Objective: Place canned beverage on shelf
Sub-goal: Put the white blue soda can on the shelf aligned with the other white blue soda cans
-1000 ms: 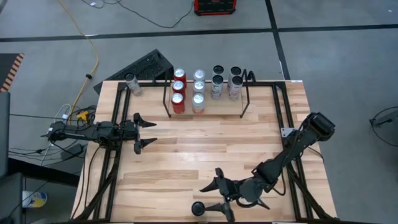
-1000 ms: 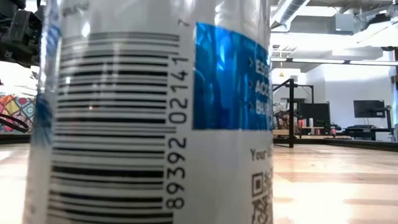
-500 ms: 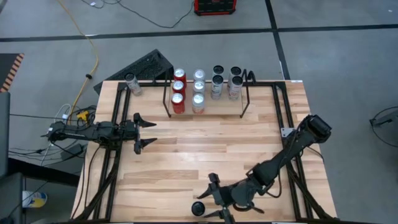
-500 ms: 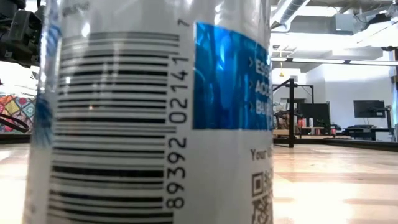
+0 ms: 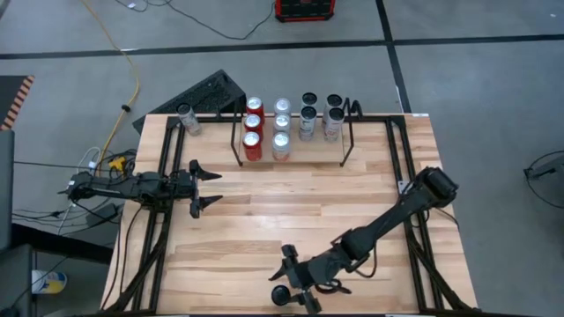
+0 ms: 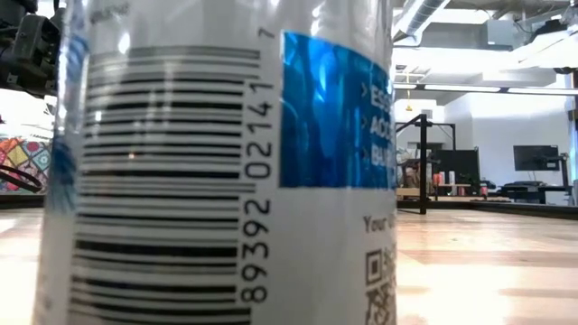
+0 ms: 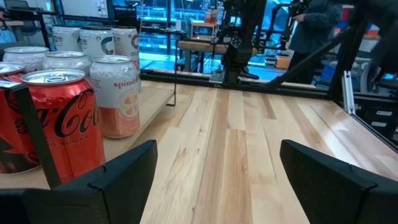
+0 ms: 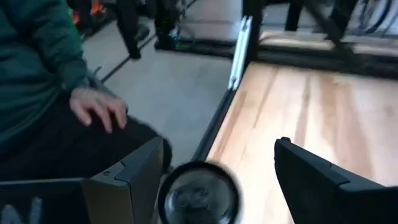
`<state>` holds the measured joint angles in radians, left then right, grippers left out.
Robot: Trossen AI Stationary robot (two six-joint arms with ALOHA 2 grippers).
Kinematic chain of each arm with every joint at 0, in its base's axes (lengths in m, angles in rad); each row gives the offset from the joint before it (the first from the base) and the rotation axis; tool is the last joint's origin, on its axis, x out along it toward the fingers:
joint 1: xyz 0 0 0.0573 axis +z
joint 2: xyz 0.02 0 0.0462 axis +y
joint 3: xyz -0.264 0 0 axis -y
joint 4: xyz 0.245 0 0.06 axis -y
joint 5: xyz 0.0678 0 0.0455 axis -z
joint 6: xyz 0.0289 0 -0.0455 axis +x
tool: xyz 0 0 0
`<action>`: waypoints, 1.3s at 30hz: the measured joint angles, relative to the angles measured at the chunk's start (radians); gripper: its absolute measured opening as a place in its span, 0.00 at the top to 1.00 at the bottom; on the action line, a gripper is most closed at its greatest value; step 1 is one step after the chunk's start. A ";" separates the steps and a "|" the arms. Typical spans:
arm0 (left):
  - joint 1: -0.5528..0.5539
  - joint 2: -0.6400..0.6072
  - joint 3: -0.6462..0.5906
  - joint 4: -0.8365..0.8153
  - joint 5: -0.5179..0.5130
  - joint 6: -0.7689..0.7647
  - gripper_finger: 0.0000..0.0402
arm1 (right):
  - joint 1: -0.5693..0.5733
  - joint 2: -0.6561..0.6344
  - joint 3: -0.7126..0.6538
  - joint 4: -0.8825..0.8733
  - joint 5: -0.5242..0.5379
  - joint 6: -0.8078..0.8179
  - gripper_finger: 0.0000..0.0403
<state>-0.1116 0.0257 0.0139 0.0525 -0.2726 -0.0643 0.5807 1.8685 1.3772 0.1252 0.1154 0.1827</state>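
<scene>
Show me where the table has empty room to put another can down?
The wide bare wood in the middle, between the shelf at the far edge, the open left hand and the open right hand, is free. The shelf is crowded with cans, red ones on its left. The near edge is busy too: a lone can stands by the right hand.

A can (image 6: 221,171) fills the low view, hiding most of the desk (image 6: 488,262); its top and base are cut off.
</scene>
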 joint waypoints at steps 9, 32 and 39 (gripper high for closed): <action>0.000 0.000 0.000 0.000 0.000 0.000 0.19 | -0.012 0.065 0.000 0.104 -0.066 0.086 0.30; 0.000 0.000 0.000 0.000 0.000 0.000 0.19 | -0.041 0.067 0.000 0.064 -0.071 0.188 0.30; 0.000 0.000 0.000 0.000 0.000 0.000 0.19 | -0.081 0.031 -0.001 0.049 -0.243 0.143 0.30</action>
<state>-0.1116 0.0258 0.0139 0.0521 -0.2726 -0.0643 0.4995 1.8992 1.3762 0.1740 -0.1277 0.3254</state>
